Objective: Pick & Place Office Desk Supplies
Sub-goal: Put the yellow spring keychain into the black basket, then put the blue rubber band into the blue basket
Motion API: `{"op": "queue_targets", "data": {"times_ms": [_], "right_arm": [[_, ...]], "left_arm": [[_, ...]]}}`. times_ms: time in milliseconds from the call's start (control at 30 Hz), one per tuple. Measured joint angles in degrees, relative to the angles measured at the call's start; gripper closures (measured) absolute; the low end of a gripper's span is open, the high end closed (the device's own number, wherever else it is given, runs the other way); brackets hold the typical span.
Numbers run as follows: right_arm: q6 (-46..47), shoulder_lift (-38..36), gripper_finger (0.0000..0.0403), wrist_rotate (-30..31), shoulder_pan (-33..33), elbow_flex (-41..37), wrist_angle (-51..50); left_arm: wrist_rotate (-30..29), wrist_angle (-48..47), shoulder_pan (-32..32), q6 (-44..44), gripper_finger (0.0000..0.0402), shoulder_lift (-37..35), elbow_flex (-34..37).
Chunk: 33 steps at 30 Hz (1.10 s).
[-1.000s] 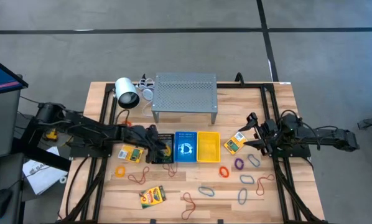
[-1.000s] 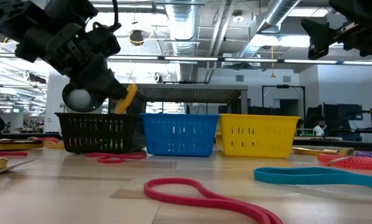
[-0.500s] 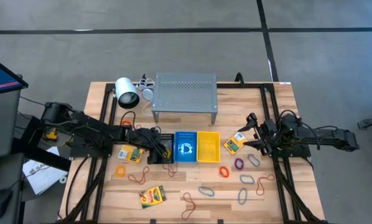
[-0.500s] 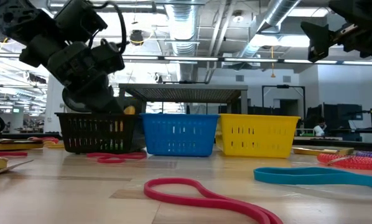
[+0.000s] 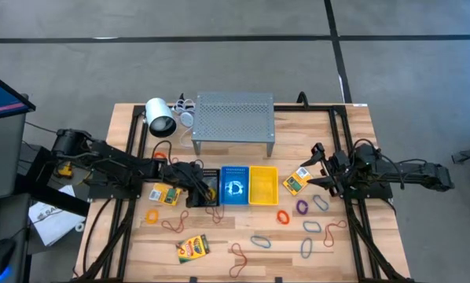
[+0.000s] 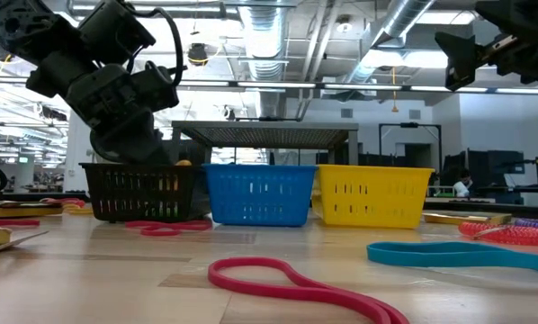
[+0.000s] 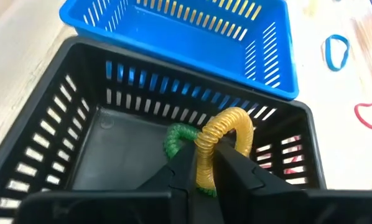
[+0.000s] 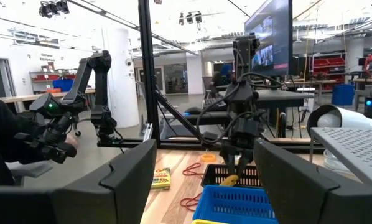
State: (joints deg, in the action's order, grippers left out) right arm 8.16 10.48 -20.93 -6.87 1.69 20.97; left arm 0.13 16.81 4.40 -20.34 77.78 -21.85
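Note:
My left gripper (image 7: 204, 163) reaches into the black basket (image 7: 61, 106), shut on a yellow coiled band (image 7: 229, 127). A green coiled band (image 7: 175, 138) lies on the basket floor just behind it. In the high view that gripper (image 5: 202, 185) sits over the black basket (image 5: 194, 201), left of the blue basket (image 5: 235, 186) and the yellow basket (image 5: 263, 185). My right gripper (image 5: 317, 167) waits open at the table's right, above a crayon box (image 5: 296, 181). Two more crayon boxes (image 5: 166, 193) (image 5: 192, 248) and loose rubber bands (image 5: 302, 207) lie on the table. My left gripper pinches one side of the yellow coiled band's loop (image 7: 204, 155) between its two fingers. The fingers slant down into the basket from the table's left. The rest of the loop stands beyond the fingertips, next to the green band; whether it rests on the basket floor I cannot tell.
A grey perforated shelf (image 5: 233, 119) and a white cylinder (image 5: 160, 118) stand at the table's far side. Rubber bands are scattered over the near half, among them a red one (image 6: 287, 281) and a teal one (image 6: 449, 256).
My left gripper has sunk and tipped further down into the black basket. The yellow band, which stood above the basket's rim, now sits down at rim level inside it.

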Motion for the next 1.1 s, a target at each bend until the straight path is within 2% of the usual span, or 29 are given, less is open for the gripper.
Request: {"op": "queue_targets", "data": {"times_ms": [433,867,1100], "right_arm": [[-0.04,-0.02,0.0138,0.0,0.0,0.0,-0.81],[-0.15,-0.02,0.0138,0.0,0.0,0.0,-2.12],[-0.13,-0.02,0.0138,0.0,0.0,0.0,-2.36]], "left_arm": [[0.53,-0.17,0.01,0.62,0.0353,0.0,-1.16],[0.67,-4.91,-2.03,0.81,0.0282,-0.04,-3.89],[0.65,-5.08,-2.27,0.86,0.026,-1.1,-4.03]]}}
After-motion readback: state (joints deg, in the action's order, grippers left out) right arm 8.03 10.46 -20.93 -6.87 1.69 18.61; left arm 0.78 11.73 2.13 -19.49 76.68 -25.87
